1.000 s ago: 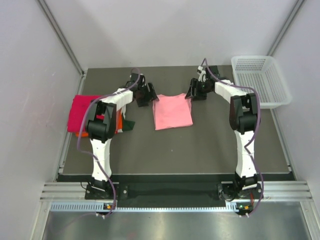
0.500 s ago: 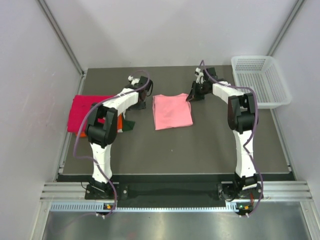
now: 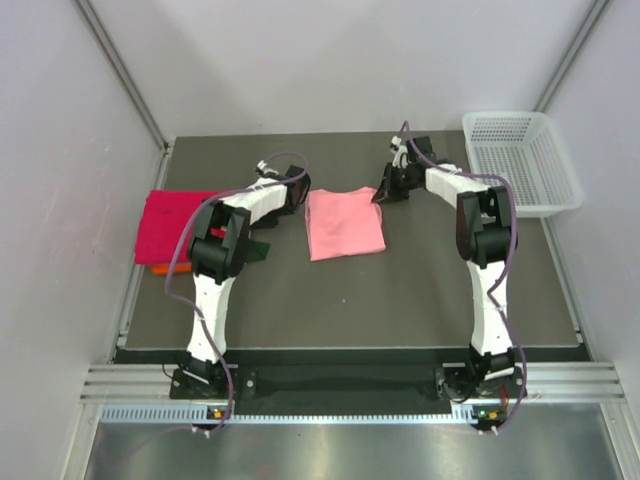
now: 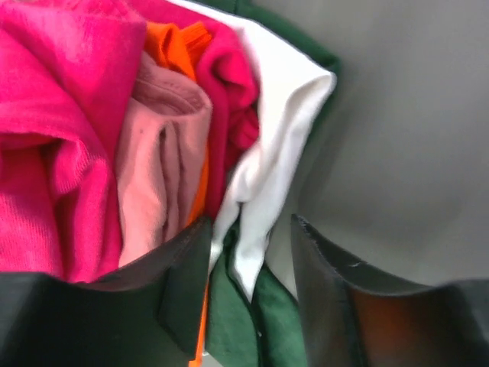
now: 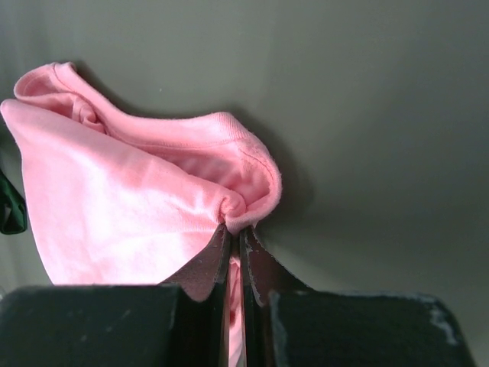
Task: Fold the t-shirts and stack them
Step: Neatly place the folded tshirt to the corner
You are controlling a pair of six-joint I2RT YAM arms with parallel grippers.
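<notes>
You had one salmon-pink cloth t-shirt [image 3: 345, 222] lying spread flat on the dark grey table mat [image 3: 400, 300], and everything else sat around it. To its left was one pile of folded shirts. From above you could count a magenta-red folded t-shirt [image 3: 170, 225] on top and an orange folded t-shirt [image 3: 160, 268] showing as a strip under its near edge. A corner of dark green cloth [image 3: 258, 247] showed on the side nearer the pink one. One white plastic mesh basket [image 3: 500, 115] stood well to the right of the pink shirt. There were two arms and two grippers.

The left wrist camera showed you what the overhead did not. It saw the pile's edge end-on, with two more layers among the magenta, orange and green: a dusty-pink fold [image 4: 160, 168] and a white cloth fold [image 4: 283, 130]. The left gripper [image 4: 248, 229] stood between the pile and the pink shirt. Its jaws were partly apart, with the white and green folds hanging between them, and no clamp on either showed. The right wrist camera showed the right gripper [image 5: 235, 233] at the pink shirt's far right corner. Its jaws were closed tight on a pinch of the ribbed edge, with cloth bunched at the tips.

Plain pale walls [image 3: 330, 60] enclosed the mat on three sides, and a metal rail [image 3: 350, 380] ran along the near edge.
</notes>
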